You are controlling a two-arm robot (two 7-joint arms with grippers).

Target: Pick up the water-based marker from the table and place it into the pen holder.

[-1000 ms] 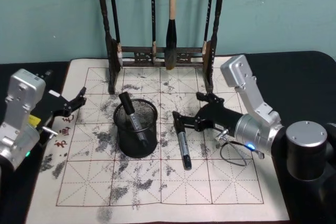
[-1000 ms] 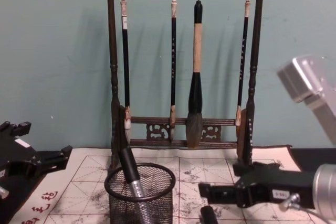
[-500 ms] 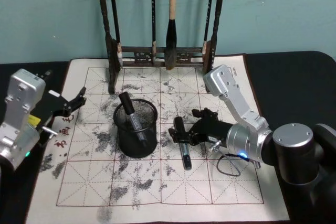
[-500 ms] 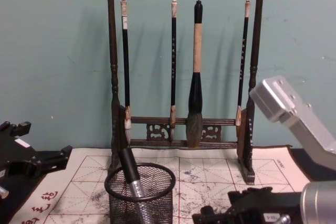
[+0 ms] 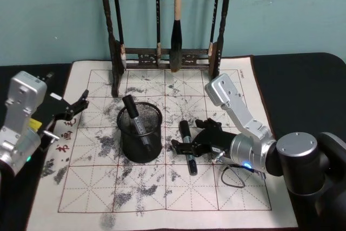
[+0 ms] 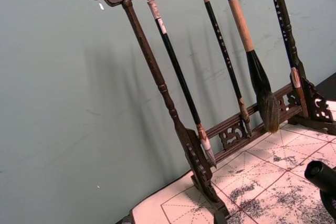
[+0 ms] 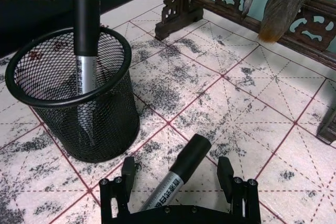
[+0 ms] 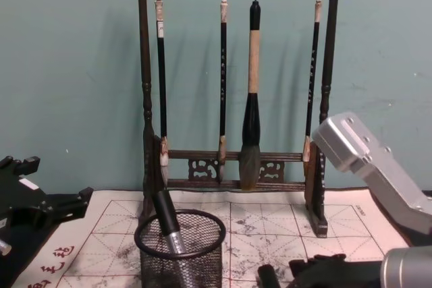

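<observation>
The tabletop (image 5: 162, 193) carries a cream mat with red grid lines and grey ink smudges running almost to its dark edges. Along the far edge stands a tall dark wooden brush rack (image 8: 233, 160) with four brushes (image 8: 251, 85) hanging from its top bar. The right gripper (image 5: 186, 134) reaches in from the right edge and sits low over the middle of the tabletop. Its jaws are spread wide, one on each side of the water-based marker (image 5: 184, 129), and the right wrist view shows a gap on both sides. The left gripper (image 5: 75, 106) hangs over the left edge of the tabletop, well apart from everything else. The pen holder (image 5: 140, 133), a black wire-mesh cup, stands upright left of the middle. The water-based marker lies flat on the mat just beside the holder on its right, not touching it, its black cap pointing toward the far edge. A second marker (image 7: 85, 35) leans inside the pen holder, black cap up above the rim.
</observation>
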